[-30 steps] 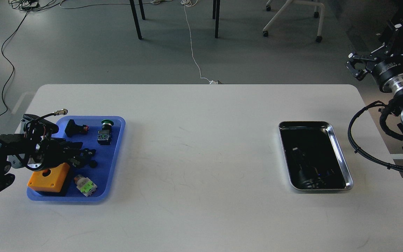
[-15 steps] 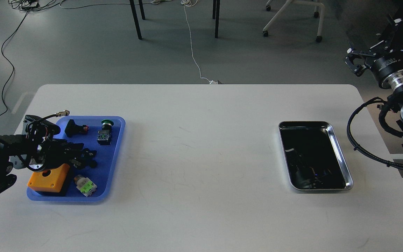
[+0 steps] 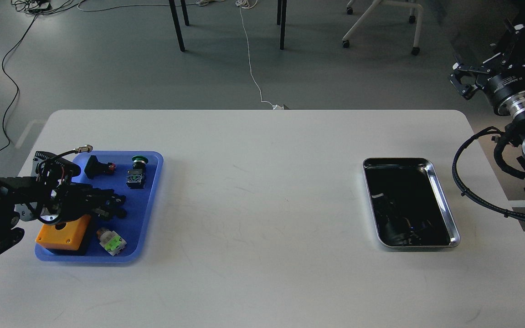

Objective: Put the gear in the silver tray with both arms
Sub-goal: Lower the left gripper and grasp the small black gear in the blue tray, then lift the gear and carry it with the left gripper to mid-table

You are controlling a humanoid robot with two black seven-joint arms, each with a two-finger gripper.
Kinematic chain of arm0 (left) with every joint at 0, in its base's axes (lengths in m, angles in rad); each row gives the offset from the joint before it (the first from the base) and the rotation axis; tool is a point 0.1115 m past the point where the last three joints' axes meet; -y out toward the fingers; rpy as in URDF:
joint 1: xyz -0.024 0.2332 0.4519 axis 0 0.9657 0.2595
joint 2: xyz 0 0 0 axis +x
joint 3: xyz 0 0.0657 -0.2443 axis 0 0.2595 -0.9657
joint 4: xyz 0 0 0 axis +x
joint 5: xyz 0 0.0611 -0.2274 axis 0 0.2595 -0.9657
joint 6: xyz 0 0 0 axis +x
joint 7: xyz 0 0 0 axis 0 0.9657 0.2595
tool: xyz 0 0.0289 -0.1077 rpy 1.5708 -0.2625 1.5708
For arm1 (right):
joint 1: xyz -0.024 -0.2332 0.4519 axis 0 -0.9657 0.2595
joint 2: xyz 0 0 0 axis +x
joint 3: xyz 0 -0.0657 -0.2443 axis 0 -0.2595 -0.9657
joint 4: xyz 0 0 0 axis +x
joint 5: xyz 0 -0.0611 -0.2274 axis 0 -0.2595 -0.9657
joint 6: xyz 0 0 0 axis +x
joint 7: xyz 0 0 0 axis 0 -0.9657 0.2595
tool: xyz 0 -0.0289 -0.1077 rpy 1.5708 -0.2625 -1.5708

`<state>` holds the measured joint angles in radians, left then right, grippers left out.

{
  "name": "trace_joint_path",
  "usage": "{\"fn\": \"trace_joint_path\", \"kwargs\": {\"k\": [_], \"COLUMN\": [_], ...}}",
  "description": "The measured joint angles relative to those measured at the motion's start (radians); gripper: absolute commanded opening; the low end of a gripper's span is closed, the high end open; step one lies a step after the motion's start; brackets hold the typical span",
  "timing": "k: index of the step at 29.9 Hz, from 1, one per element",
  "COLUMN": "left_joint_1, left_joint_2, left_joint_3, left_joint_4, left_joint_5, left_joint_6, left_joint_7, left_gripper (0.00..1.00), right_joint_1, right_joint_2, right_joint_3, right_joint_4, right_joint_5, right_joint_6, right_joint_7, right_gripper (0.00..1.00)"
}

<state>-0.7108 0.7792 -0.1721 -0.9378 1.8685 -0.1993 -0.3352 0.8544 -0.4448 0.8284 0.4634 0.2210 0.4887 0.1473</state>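
Observation:
The silver tray [image 3: 445, 207] lies on the right part of the white table, with only dark reflections in its bottom. My left gripper [image 3: 115, 205] is low over the blue tray [image 3: 151, 200], its dark fingertips reaching a small black round part, likely the gear [image 3: 121, 213]. Black on black, I cannot tell the fingers apart or whether they hold it. My right gripper [image 3: 463, 81] hangs in the air beyond the table's far right corner, open and empty, well away from the silver tray.
The blue tray also holds an orange box [image 3: 64, 232] under my left wrist, a green-and-white switch block [image 3: 112, 241], a green push button [image 3: 137, 171] and a black connector [image 3: 96, 167]. Black hoses [image 3: 472, 196] hang by the table's right edge.
My left gripper has dipped slightly over the blue tray and now reaches the small black part. My right gripper has barely moved, staying off the table's far right corner.

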Motion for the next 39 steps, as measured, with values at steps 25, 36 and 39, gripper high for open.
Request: {"fn": "trace_joint_path", "kwargs": {"k": [25,36,39], "left_joint_1": [-0.192,-0.246,-0.241], "left_joint_2": [0.182,-0.194,-0.311], "left_joint_3": [-0.072,-0.068,-0.061], "left_joint_4": [-0.422,-0.438,-0.393], "left_joint_5": [-0.014,-0.002,-0.002], "left_joint_6": [0.035,0.118,0.126], "left_joint_7": [-0.014,0.034,0.086], "left_gripper": [0.22,0.22,0.21], "right_joint_1": [0.008,0.011,0.011], "right_joint_2": [-0.013,-0.016,-0.014], "right_joint_3": [0.005,0.002,0.003], "right_joint_4": [0.004,0.002,0.002], "right_joint_5": [0.000,0.000,0.000], "right_joint_6": [0.000,0.000,0.000], "right_joint_7": [0.001,0.001,0.001], "right_gripper": [0.99,0.99,0.99]}}
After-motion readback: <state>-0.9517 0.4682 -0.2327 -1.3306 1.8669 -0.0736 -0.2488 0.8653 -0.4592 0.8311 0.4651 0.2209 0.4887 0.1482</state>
